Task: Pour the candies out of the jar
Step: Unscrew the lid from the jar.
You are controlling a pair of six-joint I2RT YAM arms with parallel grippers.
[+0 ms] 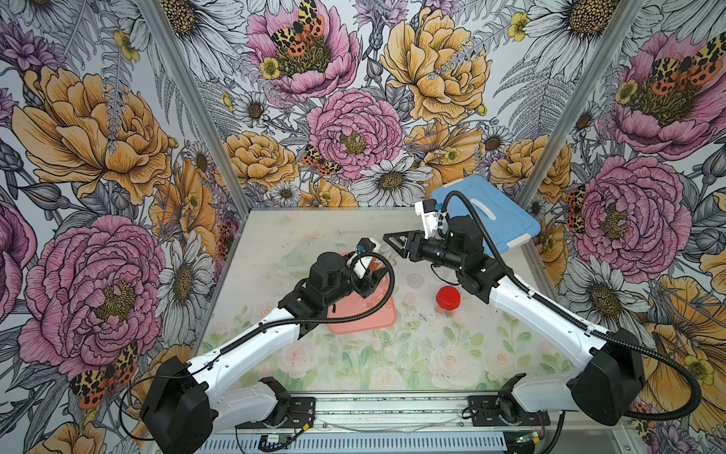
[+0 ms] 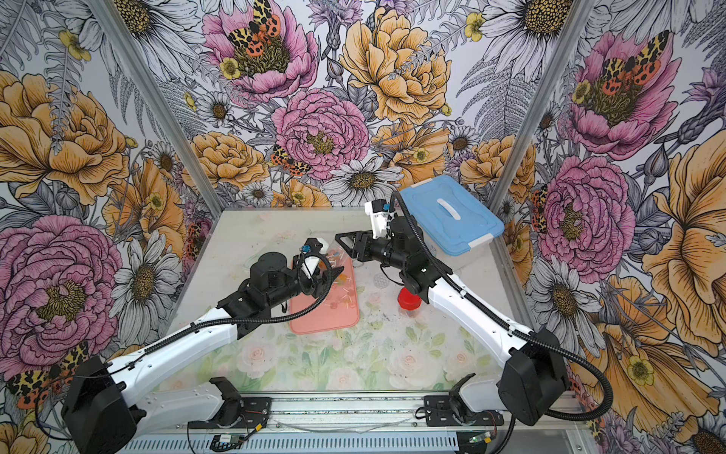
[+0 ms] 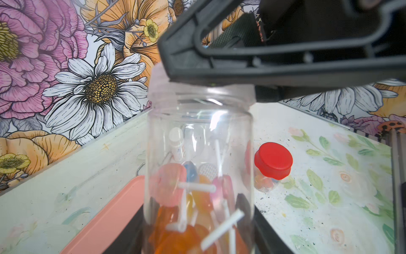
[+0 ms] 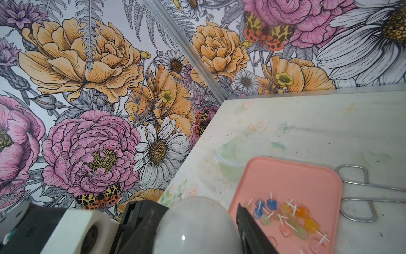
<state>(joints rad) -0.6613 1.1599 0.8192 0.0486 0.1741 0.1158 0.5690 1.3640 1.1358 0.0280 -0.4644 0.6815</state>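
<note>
My left gripper (image 3: pixel 197 233) is shut on a clear jar (image 3: pixel 197 136) and holds it above the pink tray (image 2: pixel 326 314). Candies (image 3: pixel 186 209) fill the jar's lower part: orange, pink, blue and yellow heads on white sticks. My right gripper (image 4: pixel 197 231) is shut on the jar's whitish lid (image 4: pixel 197 224), its black fingers (image 3: pixel 241 66) across the jar's mouth. More candies (image 4: pixel 285 217) lie loose on the tray (image 4: pixel 285 176). In both top views the two grippers (image 1: pixel 369 283) (image 1: pixel 389 239) meet at the jar (image 2: pixel 336 259) over the tray's far end.
A second small jar with a red lid (image 1: pixel 448 298) stands on the table right of the tray. A blue-lidded box (image 1: pixel 491 212) sits at the back right behind the right arm. Metal tongs (image 4: pixel 356 198) lie beside the tray. A small round mesh disc (image 1: pixel 415 280) lies nearby.
</note>
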